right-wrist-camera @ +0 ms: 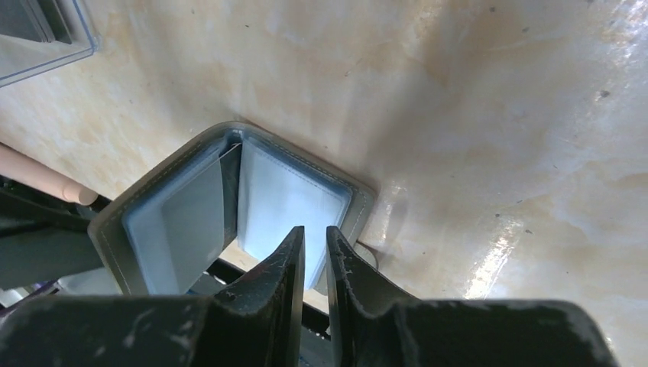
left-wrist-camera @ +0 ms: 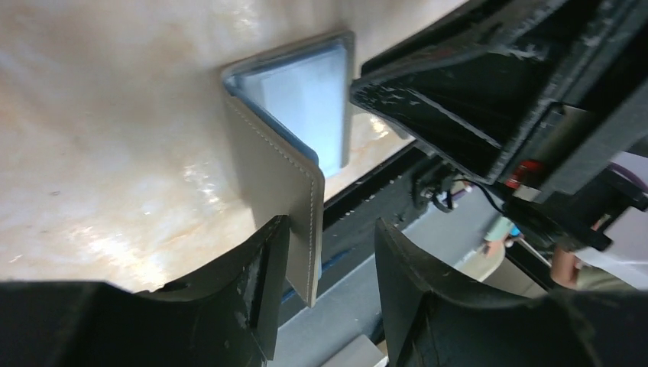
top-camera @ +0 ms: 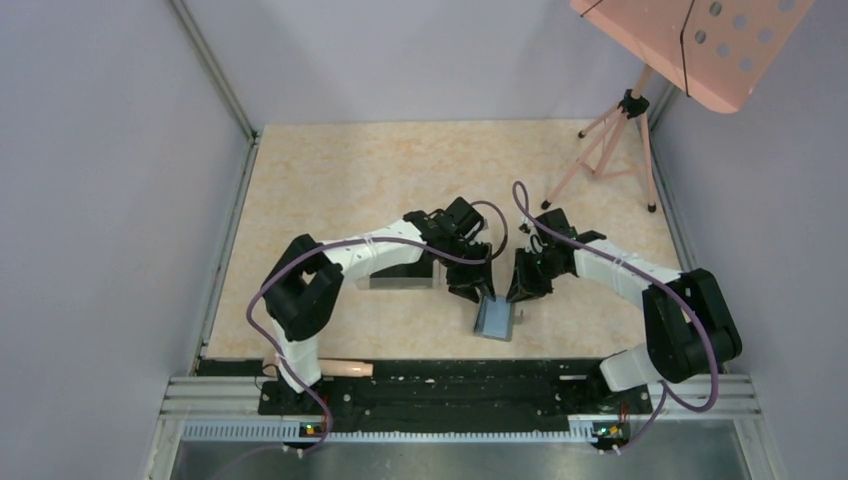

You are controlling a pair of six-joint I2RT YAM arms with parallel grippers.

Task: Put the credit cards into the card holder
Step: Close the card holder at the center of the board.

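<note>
- The left tool (left-wrist-camera: 330,229) is released. Its two fingers are spread, and the raised flap of the wallet (left-wrist-camera: 275,168) stands in the gap. The flap lies against one finger (left-wrist-camera: 256,290), and the other finger is clear of it.
- The right tool (right-wrist-camera: 314,233) has its fingers drawn nearly together, with only a thin slit between them. The tips sit over the edge of the wallet's flat half, but I cannot tell whether they pinch it.
- The wallet rests on the pale marbled surface (top-camera: 340,180) between the two tools. It is open like an L: one half lies flat with its blue-gray inside up, and the other stands upright, showing a gray stitched outside.
- A clear plastic box (right-wrist-camera: 72,47) sits to the left of the wallet, under the left arm and apart from the wallet. Something dark and flat lies in it, but I cannot tell whether these are the cards.
- A pale rod (top-camera: 340,368) lies left of the wallet, nearer the arm bases.
- A tripod (top-camera: 631,103) stands well beyond the wallet, to the right.
</note>
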